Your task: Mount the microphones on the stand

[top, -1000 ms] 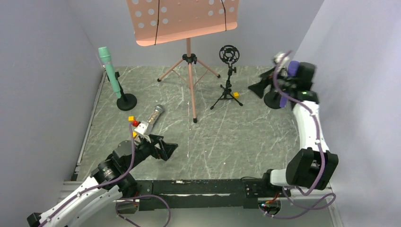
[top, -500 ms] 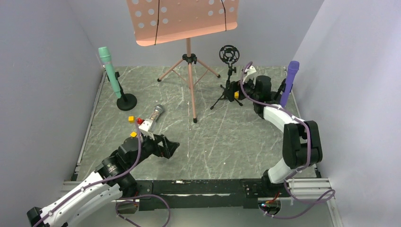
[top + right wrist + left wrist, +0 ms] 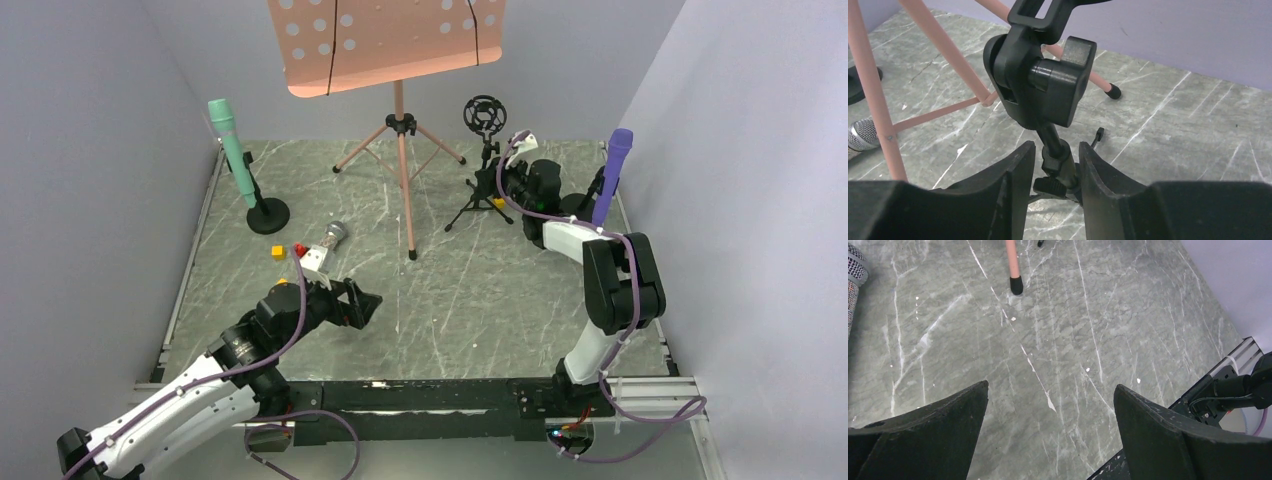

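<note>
Right arm has slid further left since half a second back, and the right gripper is now right up against the small black tripod stand that carries the black ring-shaped shock mount, far side of the grey-green marble tabletop. On the right wrist view its fingers flank the tripod's thin black stem just under the knuckle joint. The gap is narrow, and I cannot tell whether they actually pinch it.

Left arm has crept a touch forward too. The left gripper is held well above the table at the near left, jaws spread wide over bare marble, nothing between them.

Now the microphones. The mint green stick microphone sits tilted in a black round-based stand at the far left. The purple stick microphone stands upright at the far right, just beyond the right arm, its base partly hidden. The glittery silver microphone with a grey mesh head lies flat on the marble just beyond the left gripper, not on any stand, with the head pointing toward the pink music stand. Small yellow and red blocks lie to the left of its handle
</note>
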Controlling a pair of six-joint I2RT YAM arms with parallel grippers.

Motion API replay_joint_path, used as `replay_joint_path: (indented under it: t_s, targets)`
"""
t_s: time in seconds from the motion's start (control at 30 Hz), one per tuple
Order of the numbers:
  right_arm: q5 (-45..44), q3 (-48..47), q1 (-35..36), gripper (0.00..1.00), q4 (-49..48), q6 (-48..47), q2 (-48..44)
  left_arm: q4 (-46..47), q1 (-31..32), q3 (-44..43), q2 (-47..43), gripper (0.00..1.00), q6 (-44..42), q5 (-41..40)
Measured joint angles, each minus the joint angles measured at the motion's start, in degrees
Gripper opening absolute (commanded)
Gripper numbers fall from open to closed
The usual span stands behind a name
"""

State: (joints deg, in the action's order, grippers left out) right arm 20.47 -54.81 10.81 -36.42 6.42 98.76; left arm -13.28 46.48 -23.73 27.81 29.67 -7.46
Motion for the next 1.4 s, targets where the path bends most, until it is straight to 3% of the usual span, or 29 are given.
replay_joint_path:
  t_s: [0.23,0.43,0.67,0.87,1.1,1.27,1.4]
  targets:
    - [-0.48,-0.85,0.52,0.39,-3.08,-0.85,1.25,0.55,0.00,-0.68,1.73,0.99,-0.07,-0.13]
    - [-0.57,-2.56,0.68,0.10,-4.04,-2.43,1.70,0.61,0.00,-1.05,1.90,0.99,-0.11,-0.13]
    - [0.04,-1.62,0.66,0.00,-3.19,-4.37,0.22,0.46,0.00,-1.05,-0.37,0.99,-0.07,-0.15]
    - [6.27,-0.79,0.37,0.00,12.92,-10.27,-11.65,-0.96,0.00,-1.05,-2.86,0.99,-0.28,-0.50]
    - [27.45,-1.11,-0.13,0.00,36.17,-21.77,-28.65,-3.87,0.00,-1.29,-3.39,0.99,-1.57,-1.16]
    - [43.01,-0.22,3.41,0.00,52.09,-30.77,-33.66,-6.12,0.00,-2.51,-3.28,0.99,-2.49,-1.88]
    - [48.43,4.50,7.17,0.00,56.48,-34.53,-34.75,-6.43,0.00,-3.06,-2.47,0.99,-2.99,-2.08]
